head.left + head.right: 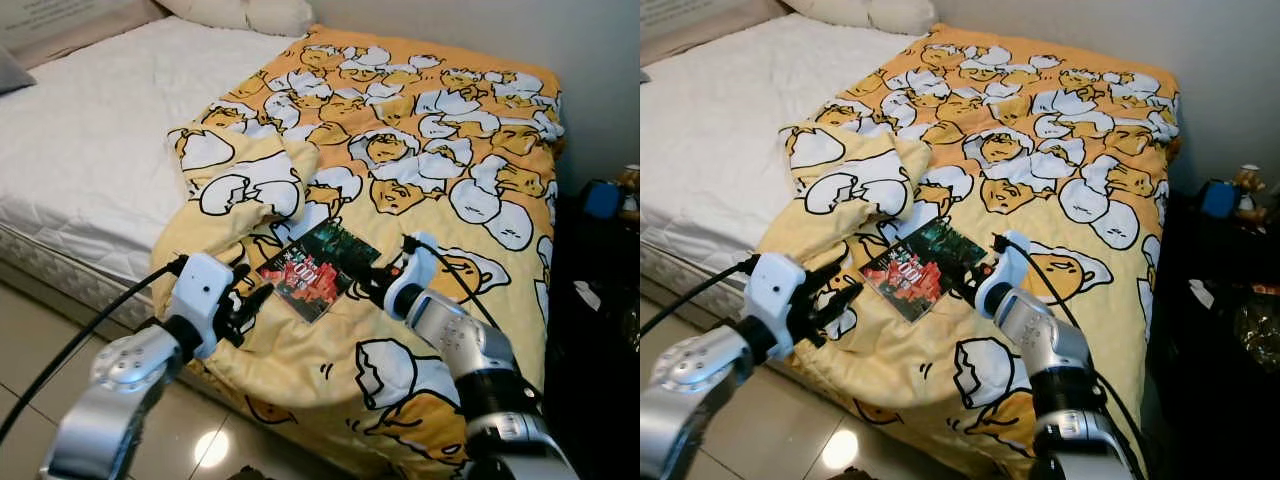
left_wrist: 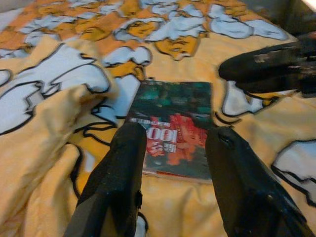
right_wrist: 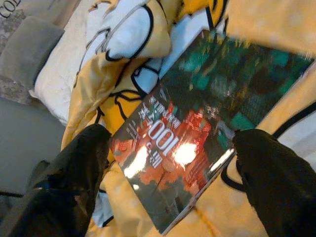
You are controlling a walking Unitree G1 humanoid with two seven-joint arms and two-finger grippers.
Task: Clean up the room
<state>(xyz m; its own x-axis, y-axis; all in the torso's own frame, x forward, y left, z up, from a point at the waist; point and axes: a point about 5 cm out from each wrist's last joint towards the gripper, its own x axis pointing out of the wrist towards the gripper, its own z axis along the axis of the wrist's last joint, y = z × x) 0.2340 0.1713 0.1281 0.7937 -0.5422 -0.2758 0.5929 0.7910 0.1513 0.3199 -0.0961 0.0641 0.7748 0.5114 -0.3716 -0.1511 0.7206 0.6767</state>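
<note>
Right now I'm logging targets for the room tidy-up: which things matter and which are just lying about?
In play:
book, lying on the yellow duvet
left hand, open near it
right hand, open at its edge

Just lying about:
pillows
white mattress
blue object on the dark side table

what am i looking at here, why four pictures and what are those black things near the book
This is a humanoid robot with two silver arms, each ending in a claw of two long black fingers. The two wide pictures come from cameras on its head, looking down at a bed. The other two come from cameras on its wrists, looking along each claw's fingers, which are the black shapes you see.

On the bed lies a yellow blanket printed with cartoon egg figures, and on it a book with a dark green and red cover. The left claw and the right claw are both open, one at each side of the book. Nothing is held yet.
</note>
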